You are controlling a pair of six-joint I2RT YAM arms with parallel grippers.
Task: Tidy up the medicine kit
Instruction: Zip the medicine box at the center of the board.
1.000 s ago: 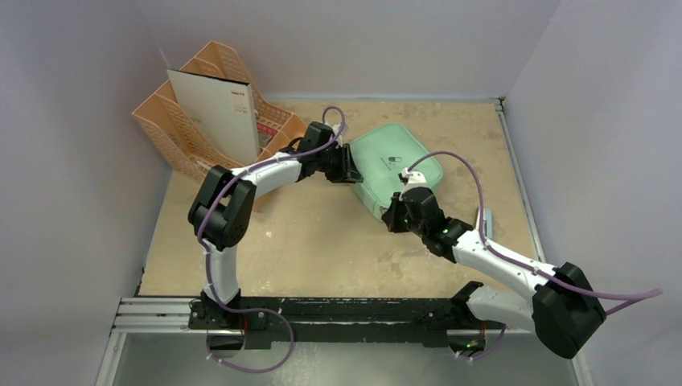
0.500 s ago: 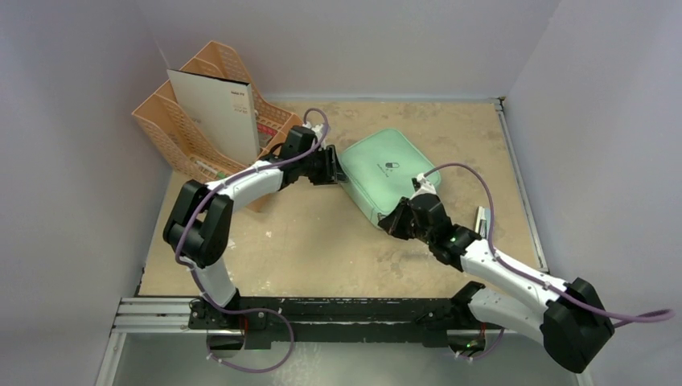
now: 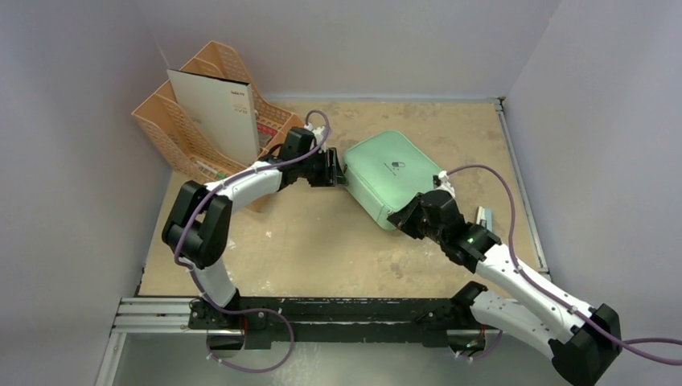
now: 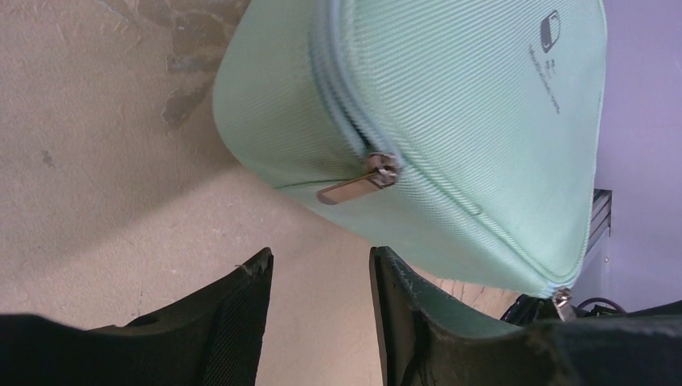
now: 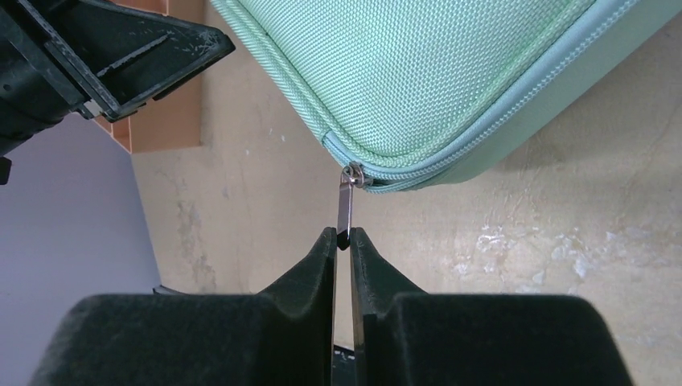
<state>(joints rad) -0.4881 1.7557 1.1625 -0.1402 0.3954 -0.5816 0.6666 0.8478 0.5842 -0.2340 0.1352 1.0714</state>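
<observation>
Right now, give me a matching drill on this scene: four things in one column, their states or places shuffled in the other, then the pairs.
Column one
1. left claw
2. right claw
3. medicine kit
4. desk organizer

Column two
A. back-left corner of the table, white board standing in it
B. jaws nearly together, zipper pull tip between them
C. lid down, lying on the table between the two claws
D. jaws apart, nothing between them

Pairs: 1-D, 2-B, 3-C, 4-A
</observation>
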